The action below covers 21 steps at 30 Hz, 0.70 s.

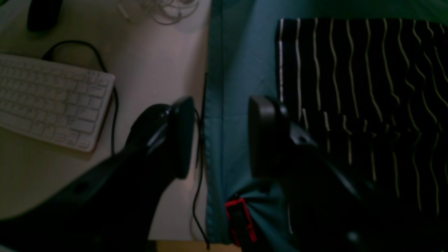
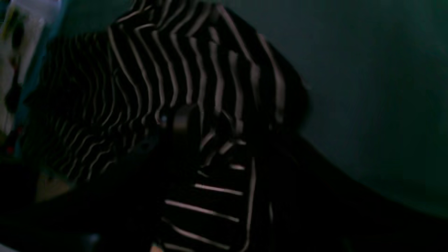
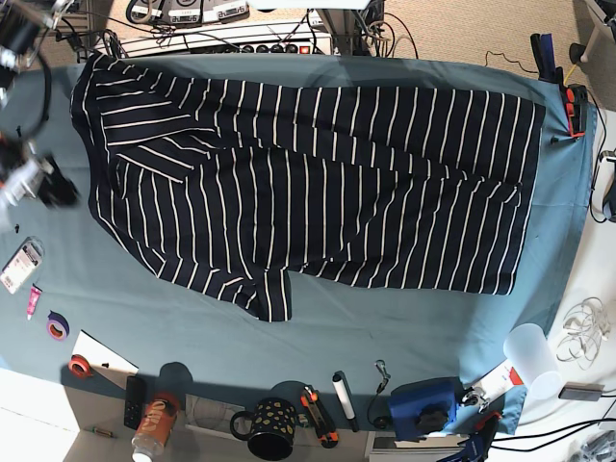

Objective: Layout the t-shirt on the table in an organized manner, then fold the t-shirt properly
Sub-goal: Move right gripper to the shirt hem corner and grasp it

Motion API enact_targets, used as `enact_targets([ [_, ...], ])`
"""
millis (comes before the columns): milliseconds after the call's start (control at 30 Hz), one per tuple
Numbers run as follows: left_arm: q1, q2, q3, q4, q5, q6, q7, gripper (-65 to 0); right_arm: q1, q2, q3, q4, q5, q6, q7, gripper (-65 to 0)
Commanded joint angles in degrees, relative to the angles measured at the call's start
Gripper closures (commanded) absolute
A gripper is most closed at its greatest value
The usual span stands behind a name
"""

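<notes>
Dark navy white-striped t-shirt (image 3: 318,183): spread flat on teal cloth tabletop (image 3: 385,337) (bare near strip). Left fingers (image 1: 182,140) apart, empty, beside its edge; right fingers: also apart, empty.

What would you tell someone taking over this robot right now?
Left gripper: open, empty, over the table edge beside the t-shirt hem.
Right gripper: at the shirt's other end, fingers part open in the air beside it, empty.
T-shirt: spread lengthwise across the table, mostly flat, one sleeve lying over the body, some wrinkles.
Done: rough layout.
Left: free that sleeve, smooth the shirt, then fold it.
</notes>
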<state>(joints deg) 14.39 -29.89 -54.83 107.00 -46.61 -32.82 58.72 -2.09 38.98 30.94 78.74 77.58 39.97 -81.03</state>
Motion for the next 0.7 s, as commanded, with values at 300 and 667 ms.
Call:
enact_targets([
  [300, -0.24, -1.38, -0.44, 0.85, -1.03, 0.24, -1.31, -25.8, 10.19, 8.39, -23.71, 0.79, 7.42, 0.03, 1.03, -24.5],
  [667, -0.24, -1.36, -0.44, 0.85, -1.03, 0.24, -1.73, -25.8, 10.64, 7.17, -36.41, 0.76, 4.13, 0.03, 1.03, -24.5],
])
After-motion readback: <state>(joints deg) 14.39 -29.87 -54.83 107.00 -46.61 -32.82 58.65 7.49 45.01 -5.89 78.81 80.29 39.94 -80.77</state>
